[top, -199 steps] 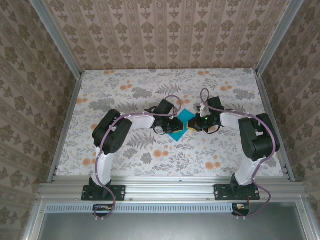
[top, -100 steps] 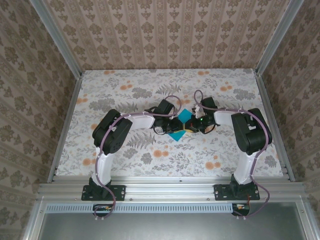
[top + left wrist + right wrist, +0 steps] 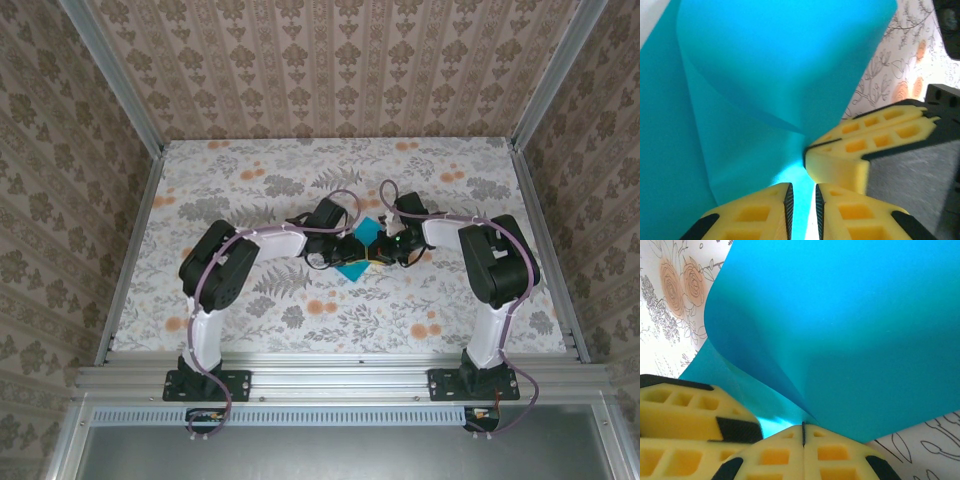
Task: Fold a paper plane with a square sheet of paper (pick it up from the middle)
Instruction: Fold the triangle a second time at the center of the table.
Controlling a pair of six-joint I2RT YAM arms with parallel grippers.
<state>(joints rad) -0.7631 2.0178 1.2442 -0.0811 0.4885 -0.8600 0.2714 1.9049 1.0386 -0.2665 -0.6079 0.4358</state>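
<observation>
The square sheet of paper (image 3: 352, 270) is teal-blue and lies mid-table between both grippers, part of it raised into a curl. In the right wrist view the sheet (image 3: 850, 325) bends down to a point at my right gripper (image 3: 803, 427), whose yellow pads are pressed together on that fold. My left gripper (image 3: 802, 210) stands just in front of the sheet (image 3: 765, 65) with a narrow gap between its pads and nothing pinched in it. The right gripper (image 3: 807, 147) meets the fold just beyond the left fingertips. From above, the left gripper (image 3: 356, 250) and right gripper (image 3: 381, 250) almost touch.
The flowered table (image 3: 250, 190) has aluminium rails along its left, right and near edges, and patterned walls close it in. Both arms reach inward, with cables looping over the wrists. One left finger (image 3: 685, 412) sits close beside the right jaws.
The right arm has moved down and slightly left, carrying its gripper a little closer to the left gripper. The left arm has barely moved.
</observation>
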